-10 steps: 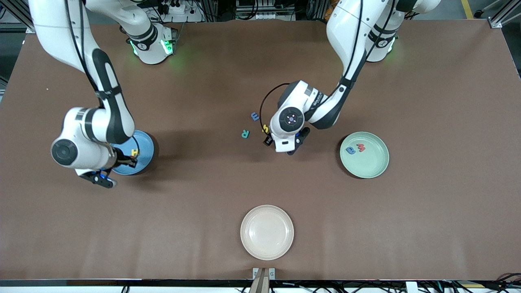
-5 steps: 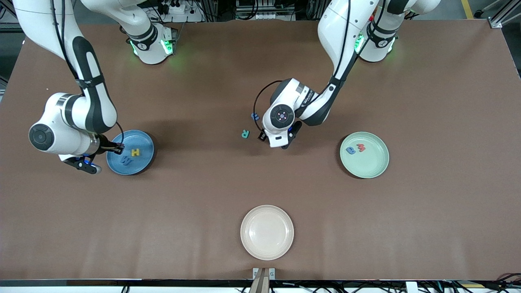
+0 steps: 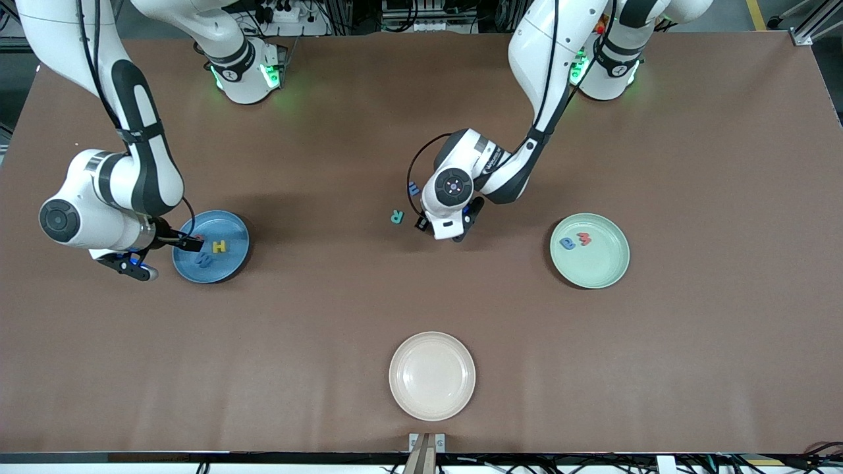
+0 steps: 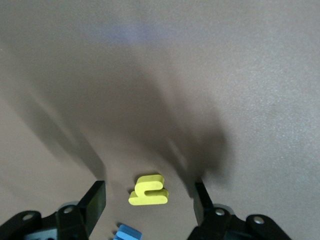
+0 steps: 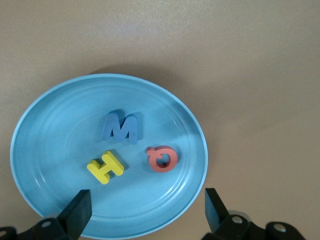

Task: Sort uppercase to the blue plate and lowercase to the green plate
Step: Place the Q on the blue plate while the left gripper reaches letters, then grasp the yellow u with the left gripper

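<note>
The blue plate (image 3: 232, 262) (image 5: 55, 135) lies toward the right arm's end and holds a blue M (image 5: 120, 128), a yellow H (image 5: 105, 167) and a red Q (image 5: 162, 158). My right gripper (image 3: 190, 244) (image 5: 146, 210) hangs open and empty over the plate's rim. My left gripper (image 3: 442, 227) (image 4: 149, 202) is low over mid-table, open, its fingers either side of the yellow h (image 4: 149, 190) without touching it. A blue E-shaped letter (image 3: 413, 189) (image 4: 129, 233) and a teal R (image 3: 396, 216) lie beside it. The green plate (image 3: 604, 264) holds a blue a (image 3: 568, 243) and a red w (image 3: 584, 238).
A cream-white plate (image 3: 432, 375) lies empty near the table edge closest to the front camera, at mid-table. The left arm's hand hides the yellow h in the front view. Bare brown tabletop lies between the plates.
The right gripper opened, left the red Q on the blue plate and drew back to its rim. The left gripper shifted toward the teal R, and its fingers narrowed a little.
</note>
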`<state>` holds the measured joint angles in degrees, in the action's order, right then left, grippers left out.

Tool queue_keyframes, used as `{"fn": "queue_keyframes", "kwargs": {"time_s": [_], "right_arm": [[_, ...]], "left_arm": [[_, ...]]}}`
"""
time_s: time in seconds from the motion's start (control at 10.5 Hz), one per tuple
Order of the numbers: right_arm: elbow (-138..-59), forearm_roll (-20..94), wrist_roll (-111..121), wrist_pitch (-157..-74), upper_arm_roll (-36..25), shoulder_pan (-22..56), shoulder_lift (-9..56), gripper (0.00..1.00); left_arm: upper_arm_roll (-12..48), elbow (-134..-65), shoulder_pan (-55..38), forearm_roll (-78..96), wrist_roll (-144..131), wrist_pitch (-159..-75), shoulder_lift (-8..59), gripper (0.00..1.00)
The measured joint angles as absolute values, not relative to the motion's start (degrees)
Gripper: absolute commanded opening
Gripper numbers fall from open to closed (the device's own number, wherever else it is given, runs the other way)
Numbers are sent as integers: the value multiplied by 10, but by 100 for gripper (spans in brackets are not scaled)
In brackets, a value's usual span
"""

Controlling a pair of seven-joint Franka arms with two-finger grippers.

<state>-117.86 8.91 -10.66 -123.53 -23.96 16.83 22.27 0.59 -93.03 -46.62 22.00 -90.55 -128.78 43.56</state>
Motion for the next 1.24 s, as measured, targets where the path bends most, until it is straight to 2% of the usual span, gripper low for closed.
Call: {"fn": "queue_keyframes", "kwargs": {"time_s": [0.29,0.76,1.24], "right_arm": [[-1175,89,-107,-1236,-239,168,223,100],[-1171,89,-107,-1235,-237,170,223,100],[-1163,89,-107,-1235,-235,174,223,100]], "left_arm": [[6,-929,-466,220,-906,-1288,437,72],[1,-919,-480,194,-905,-1309,427,72],[-1,-946,-487,75,-935,-1308,392,73]]}}
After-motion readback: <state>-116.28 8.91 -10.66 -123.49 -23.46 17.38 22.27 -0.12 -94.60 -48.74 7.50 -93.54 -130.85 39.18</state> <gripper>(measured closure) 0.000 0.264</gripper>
